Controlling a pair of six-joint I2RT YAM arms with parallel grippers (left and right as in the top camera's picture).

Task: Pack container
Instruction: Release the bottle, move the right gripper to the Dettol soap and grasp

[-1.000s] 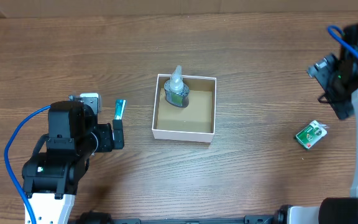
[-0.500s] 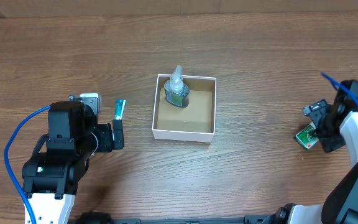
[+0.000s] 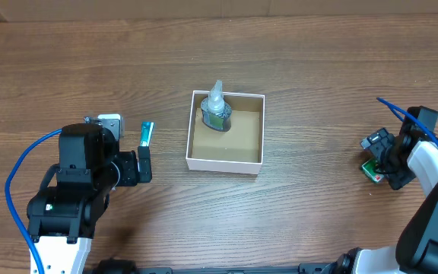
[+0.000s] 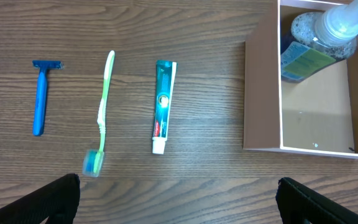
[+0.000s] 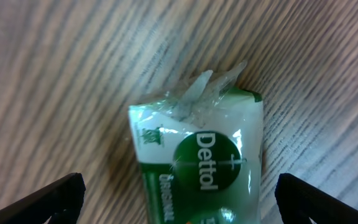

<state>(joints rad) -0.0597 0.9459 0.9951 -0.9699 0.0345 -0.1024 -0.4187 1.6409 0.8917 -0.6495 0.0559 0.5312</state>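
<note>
**A:** What is the right pincer (image 5: 182,200) doing?

**B:** It is hanging released, with its jaws spread wide on either side of the green soap packet (image 5: 199,167), which is lying flat on the worktop (image 3: 318,76). Nothing is being gripped.

**A:** What is worrying you there?

**B:** The wrapper is looking glossy and its crimped end is sticking up. I am judging that the jaws could catch only that loose film, or the packet could squirt out sideways, though it is lying nearly square to them.

**A:** And further off?

**B:** The container (image 3: 223,163) is sitting mid-worktop, well apart from the soap. A bottle (image 3: 217,110) is occupying its far-left corner, so a careless drop could be knocking it, or the packet could be landing on the rim.

**A:** And the left pincer (image 4: 179,202)?

**B:** It is hovering released too, holding nothing. The toothpaste (image 4: 164,106), toothbrush (image 4: 102,112) and razor (image 4: 40,99) are lying in a row beyond the container's left wall. If both arms are heading for the container together, I am thinking they could be crowding each other.
</note>
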